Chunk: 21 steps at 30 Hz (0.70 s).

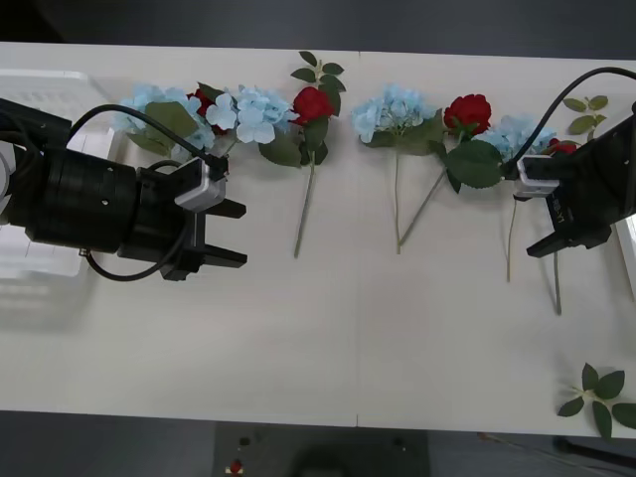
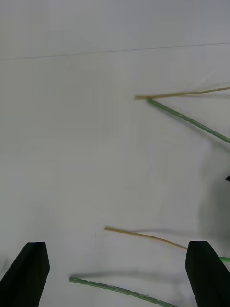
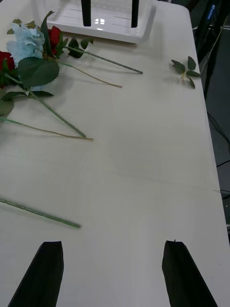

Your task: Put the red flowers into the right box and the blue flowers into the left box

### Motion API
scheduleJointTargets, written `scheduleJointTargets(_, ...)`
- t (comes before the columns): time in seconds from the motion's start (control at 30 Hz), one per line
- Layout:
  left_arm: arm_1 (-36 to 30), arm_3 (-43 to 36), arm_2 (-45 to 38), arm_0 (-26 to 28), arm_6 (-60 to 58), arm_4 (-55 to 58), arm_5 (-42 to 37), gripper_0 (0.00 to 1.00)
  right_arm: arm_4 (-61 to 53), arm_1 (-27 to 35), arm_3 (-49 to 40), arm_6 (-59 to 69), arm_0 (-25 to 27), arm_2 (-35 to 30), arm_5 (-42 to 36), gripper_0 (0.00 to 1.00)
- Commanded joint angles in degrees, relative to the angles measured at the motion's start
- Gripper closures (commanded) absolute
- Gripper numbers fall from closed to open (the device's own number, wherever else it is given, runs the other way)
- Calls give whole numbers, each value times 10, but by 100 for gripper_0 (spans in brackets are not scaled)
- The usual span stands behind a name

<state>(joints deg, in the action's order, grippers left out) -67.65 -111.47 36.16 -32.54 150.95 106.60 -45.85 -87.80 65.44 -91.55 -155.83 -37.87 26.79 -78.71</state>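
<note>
Since both grippers hang open and empty, sorting seems barely begun: the right gripper (image 1: 553,238) hovers over stems, a red flower (image 1: 559,147) just beyond, while the left gripper (image 1: 227,234) waits beside its box (image 1: 40,263), blue flowers (image 1: 253,112) ahead.

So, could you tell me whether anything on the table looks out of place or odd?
Only one thing: a loose green leaf sprig with no bloom lies alone at the table's near right corner, apart from the row of red flowers and blue flowers. Both the left tool and the right tool are open and empty.
</note>
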Motion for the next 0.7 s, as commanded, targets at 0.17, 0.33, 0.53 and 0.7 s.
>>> scheduleJointTargets(0.17,36,3,10,40,-21,11,1,41,-4,-8,-7,8,26,7,7,17)
scheduleJointTargets(0.33,36,3,-28,30,-21,4,-57,41,-20,12,-7,8,15,-11,20,17)
scheduleJointTargets(0.53,62,4,-117,34,-32,-71,-165,41,-121,56,15,152,-29,-11,36,17)
scheduleJointTargets(0.7,129,6,-256,38,-44,-186,-363,44,-127,103,38,514,-102,-2,0,17)
